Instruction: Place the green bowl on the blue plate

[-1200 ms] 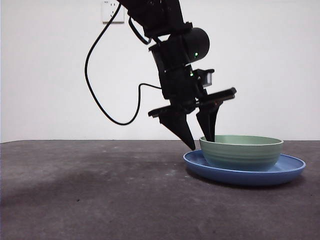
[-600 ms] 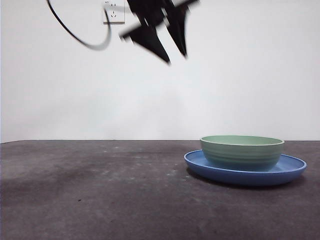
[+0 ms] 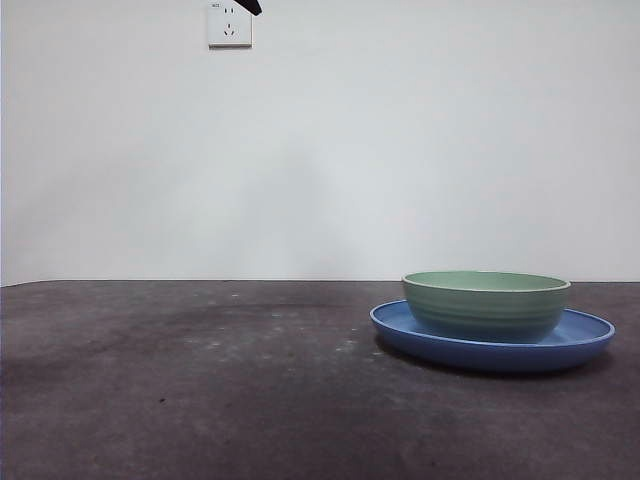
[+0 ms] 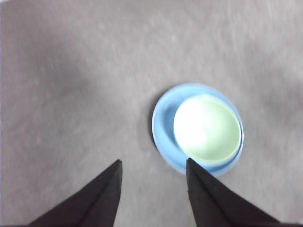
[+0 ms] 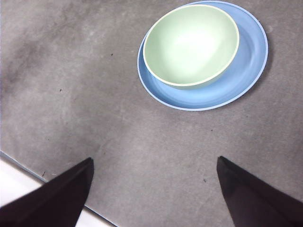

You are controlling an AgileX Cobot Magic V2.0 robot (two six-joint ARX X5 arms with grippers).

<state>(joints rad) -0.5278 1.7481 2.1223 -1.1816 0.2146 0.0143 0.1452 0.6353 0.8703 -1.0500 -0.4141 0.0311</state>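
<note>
The green bowl sits upright on the blue plate at the right of the table, nothing touching either. From high above, the left wrist view shows the bowl inside the plate, with my left gripper open and empty far over the table. My right gripper is open wide and empty, raised well clear of the bowl and plate. In the front view only a black tip shows at the top edge.
A white wall socket hangs on the back wall. The dark grey table stretches left of the plate. The table's edge with a pale floor beyond shows in the right wrist view.
The arm that stood at the bowl's left rim has lifted up and away, leaving the front view except for a black tip. Bowl and plate have stayed put.
</note>
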